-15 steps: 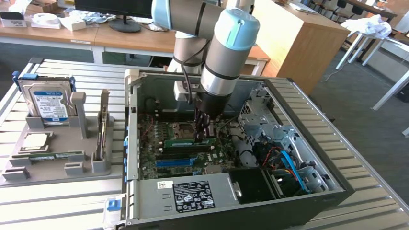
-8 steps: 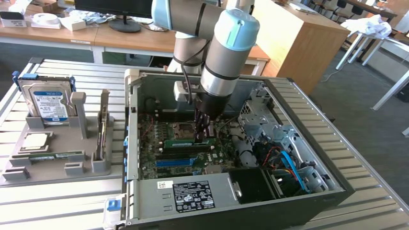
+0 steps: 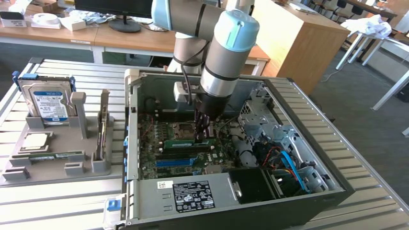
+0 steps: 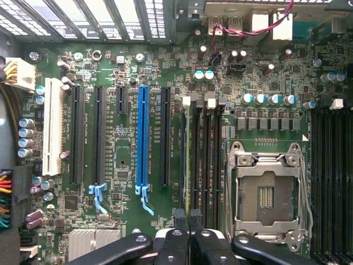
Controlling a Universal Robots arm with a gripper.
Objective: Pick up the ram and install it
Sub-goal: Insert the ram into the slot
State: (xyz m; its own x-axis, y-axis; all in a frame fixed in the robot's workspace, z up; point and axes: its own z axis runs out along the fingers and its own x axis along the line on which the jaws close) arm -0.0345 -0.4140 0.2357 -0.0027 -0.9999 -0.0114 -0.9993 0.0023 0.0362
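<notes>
Slatted metal bench [image 3: 370,163], open PC case [image 3: 300,98]: we see the ram [image 3: 188,142] upright in a mobo slot, running toward 9 o'clock from gripper [image 3: 205,138] in ext. view. Fingers [image 4: 179,221] pressed together over its end. Pickup done; full seating unclear.

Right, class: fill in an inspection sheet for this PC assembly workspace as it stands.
Surface: slatted metal table carrying an open PC case and a grey fixture.
Job's things: the ram is at the memory slots of the motherboard, at the gripper's tip.
Clutter: hard drive, processor chip and second green stick on the fixture.
Grippers: gripper closed on the ram.
Cables: blue and orange wires inside the case.
Surroundings: desks, monitor base.
</notes>
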